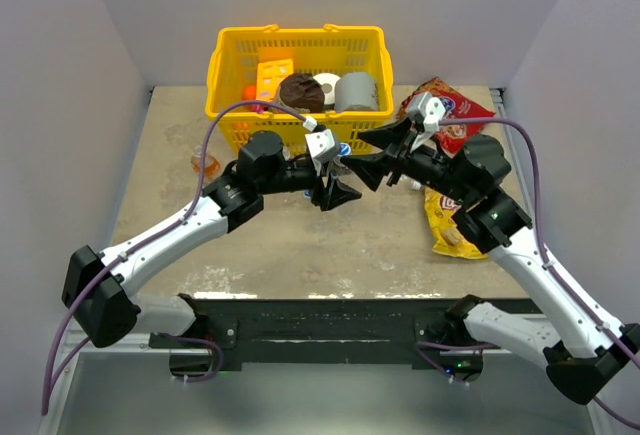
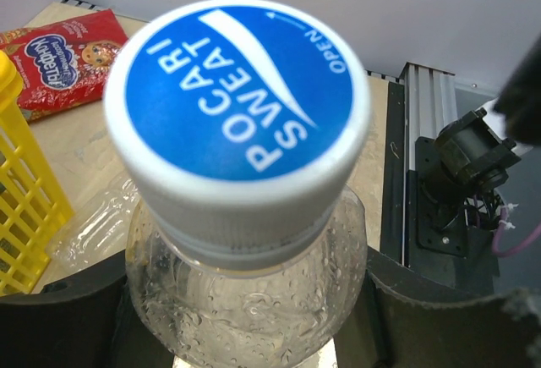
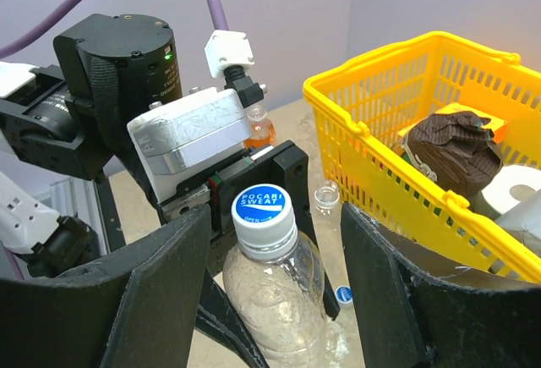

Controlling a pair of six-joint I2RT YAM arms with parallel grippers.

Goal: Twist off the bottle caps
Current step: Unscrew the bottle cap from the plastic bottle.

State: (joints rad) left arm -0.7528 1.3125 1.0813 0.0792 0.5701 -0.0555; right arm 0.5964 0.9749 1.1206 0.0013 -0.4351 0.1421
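We see the left fingers (image 2: 68, 317) pinching a clear bottle (image 2: 245, 300) by its shoulder, just in front of the yellow basket (image 1: 228, 65). Droplets cling to the inside of the bottle, which otherwise looks empty. Its cap (image 2: 237, 106), white with a blue face reading POCARI SWEAT, sits on the neck. The right fingers (image 3: 127, 300) stand spread on either side of that cap, with a gap on both sides, so they touch nothing.

In the basket we make out an orange block with round holes (image 1: 274, 77), a dark brown ridged thing (image 1: 298, 90), a white roll (image 1: 327, 82) and a grey can (image 1: 356, 92), all packed close together.

On the desk (image 1: 300, 245), beside the basket's near wall, a capless clear bottle (image 3: 325, 199) has its open mouth up. A loose blue-faced cap (image 3: 342, 294) lies near it. An orange drink bottle (image 1: 205, 163) rests to the left of the basket; we cannot tell whether it is capped. On the right side lie a red cookie bag (image 1: 455, 115) and a yellow snack bag (image 1: 445, 225).
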